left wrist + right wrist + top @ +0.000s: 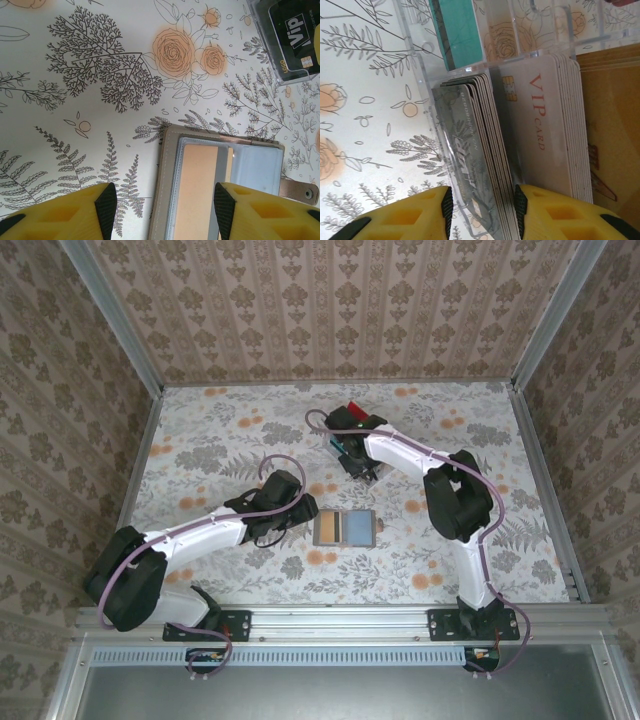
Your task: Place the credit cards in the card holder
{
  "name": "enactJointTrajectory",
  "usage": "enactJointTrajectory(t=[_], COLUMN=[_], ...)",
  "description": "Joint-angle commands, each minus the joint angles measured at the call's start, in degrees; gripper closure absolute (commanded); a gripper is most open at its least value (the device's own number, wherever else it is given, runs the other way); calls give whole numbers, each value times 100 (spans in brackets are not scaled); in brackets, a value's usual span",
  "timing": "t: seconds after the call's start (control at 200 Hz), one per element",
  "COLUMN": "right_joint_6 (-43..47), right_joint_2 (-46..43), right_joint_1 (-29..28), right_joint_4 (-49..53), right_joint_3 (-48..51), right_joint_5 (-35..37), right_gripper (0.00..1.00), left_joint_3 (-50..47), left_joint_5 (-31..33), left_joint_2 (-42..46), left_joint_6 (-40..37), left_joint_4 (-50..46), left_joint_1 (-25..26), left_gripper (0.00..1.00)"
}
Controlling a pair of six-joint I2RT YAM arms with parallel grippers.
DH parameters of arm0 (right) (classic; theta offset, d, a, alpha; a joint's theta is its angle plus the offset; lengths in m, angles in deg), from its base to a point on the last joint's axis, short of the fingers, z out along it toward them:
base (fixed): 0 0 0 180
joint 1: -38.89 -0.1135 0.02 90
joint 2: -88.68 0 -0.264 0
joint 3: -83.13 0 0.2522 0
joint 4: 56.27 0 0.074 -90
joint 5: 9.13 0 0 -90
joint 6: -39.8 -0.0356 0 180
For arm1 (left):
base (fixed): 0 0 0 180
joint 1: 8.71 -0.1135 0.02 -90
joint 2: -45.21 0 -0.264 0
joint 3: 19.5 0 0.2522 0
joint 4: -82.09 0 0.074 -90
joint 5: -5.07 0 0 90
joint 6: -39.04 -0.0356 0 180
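Task is judged at an early stage. The card holder [344, 528] is laid open near the middle of the desk [220, 440], just beside the left claw [162, 212]. One beige card [200, 190] is seen tucked in one pocket. The other pocket looks bluish, and whether a card sits in it cannot be told.

Most cards are left in the clear rack [417, 55]: a grey stack [470, 150], a white stack [545, 125] and a teal card [457, 35].

The left claw is released, nothing held, poised over the holder's edge. The right claw [482, 210] is set astride the grey stack. It is not yet clenched on a card. A black card [295, 35] in the rack is cropped at the corner.
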Motion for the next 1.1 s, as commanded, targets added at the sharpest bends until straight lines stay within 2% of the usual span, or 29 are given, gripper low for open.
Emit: enactJointTrajectory(t=[0.0,0.495,0.735,0.86,0.93,1.095], right_joint_6=[163,296,323,357,357,349], right_joint_2=[237,271,4,-82,-72,-77], right_joint_1=[-54,-190,-225,-223,-223,-223], right_joint_4=[182,-46,-276,-360,-332,-314], right_joint_3=[-135,-53,131,209,194,207], right_joint_5=[469,1188,1390,1395,1392,1439], right_gripper=[60,65,67,73,81,83], left_joint_3=[-41,-35,-37,-41,-42,-37], left_joint_5=[8,-2,1,-14,-15,-23], left_joint_2=[133,99,100,104,98,100], left_joint_6=[69,75,83,77,85,75], left_joint_4=[-109,-114,-133,-124,-124,-124], left_joint_1=[-32,-34,-32,-36,-32,-32], left_gripper=[43,42,42,42,42,42])
